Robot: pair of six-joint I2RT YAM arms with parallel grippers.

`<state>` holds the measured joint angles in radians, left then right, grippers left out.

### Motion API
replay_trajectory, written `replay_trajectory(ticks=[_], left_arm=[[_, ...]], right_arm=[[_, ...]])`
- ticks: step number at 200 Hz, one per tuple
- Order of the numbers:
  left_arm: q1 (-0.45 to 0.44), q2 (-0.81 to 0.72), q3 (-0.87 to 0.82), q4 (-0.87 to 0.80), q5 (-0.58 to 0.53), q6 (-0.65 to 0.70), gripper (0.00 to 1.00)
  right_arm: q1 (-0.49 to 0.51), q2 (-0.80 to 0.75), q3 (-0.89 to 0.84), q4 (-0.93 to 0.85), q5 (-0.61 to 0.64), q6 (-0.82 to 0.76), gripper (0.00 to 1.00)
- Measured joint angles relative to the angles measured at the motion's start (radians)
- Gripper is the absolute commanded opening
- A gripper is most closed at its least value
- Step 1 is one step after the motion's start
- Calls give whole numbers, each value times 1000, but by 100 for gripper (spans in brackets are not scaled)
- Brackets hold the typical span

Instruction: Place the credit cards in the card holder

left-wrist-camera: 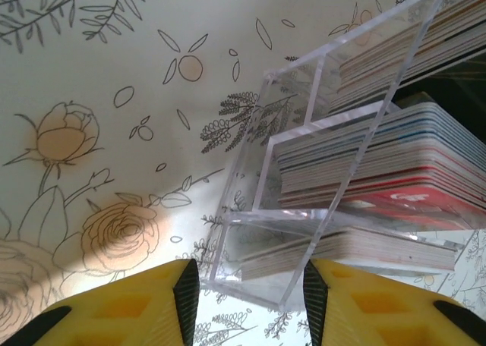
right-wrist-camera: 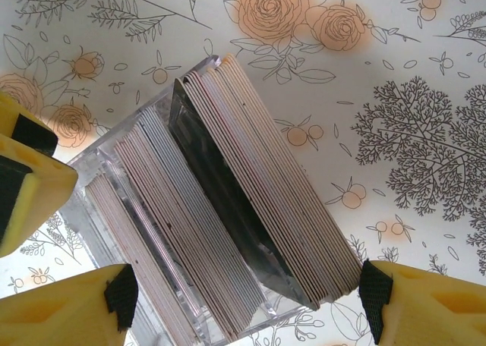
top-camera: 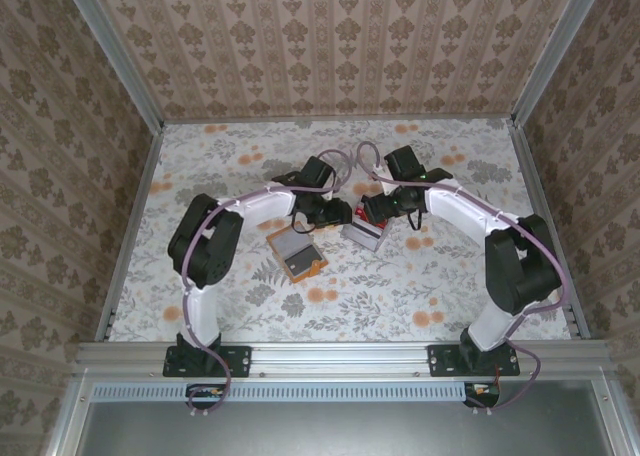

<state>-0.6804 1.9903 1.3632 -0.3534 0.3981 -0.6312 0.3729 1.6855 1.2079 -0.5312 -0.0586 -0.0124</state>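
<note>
Rack: You are looking at a clear acrylic rack [left-wrist-camera: 326, 122], stepped in tiers, glossy and sharp-edged, with the floral print showing through its walls.
Credit cards: The credit cards [right-wrist-camera: 296, 202] stand on edge inside the rack in tight stacks. They are thin plastic rectangles with pale pink-white edges, one dark card is wedged among them, and red and blue faces show in the left wrist view.
Card holder: The card holder [top-camera: 297, 254] lies flat and open just beside the rack, on your left arm's side. It is a small case, orange around the rim and grey inside.
Left tool: Your left gripper [left-wrist-camera: 249, 285] has blocky yellow fingers with black pads. They are partly apart, with the rack's near corner between them. You cannot tell whether they press on the acrylic.
Right tool: Your right gripper [right-wrist-camera: 249, 289] stands wide, its yellow fingers straddling the rack's card-filled end. One pad is just beside the corner of the outermost stack, and nothing is held.
Arms: The left arm [top-camera: 205, 241] and right arm [top-camera: 520, 261], black and white with lilac cables, curve in to meet over the rack.
Surface: The table [top-camera: 230, 156] under the rack is matte white, printed with line-drawn leaves, grey sprigs and orange roses.
Room: Beige damask-patterned walls [top-camera: 330, 36] enclose the rack on three sides. A ribbed aluminium rail [top-camera: 330, 354] runs along the near edge.
</note>
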Motion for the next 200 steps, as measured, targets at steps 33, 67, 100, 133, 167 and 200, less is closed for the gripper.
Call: replay_trajectory(ticks=[33,67,100,133,167,200], left_arm=[[0,18,12,0,7,6,43],[0,19,11,2,10,8,42],[0,19,5,10,14,8,42],[1,19,-2,23,21,8,41],[1,19,-6,29,25,8,41],[1,19,-7,37,25,8,41]], right_arm=[[-2,27,22,3,3,1,77],[-2,57,27,5,10,3,74],[-7,62,32,11,24,13,71],[-30,62,33,34,34,21,68],[-37,64,35,40,35,38,65],[-37,85,43,53,37,42,65]])
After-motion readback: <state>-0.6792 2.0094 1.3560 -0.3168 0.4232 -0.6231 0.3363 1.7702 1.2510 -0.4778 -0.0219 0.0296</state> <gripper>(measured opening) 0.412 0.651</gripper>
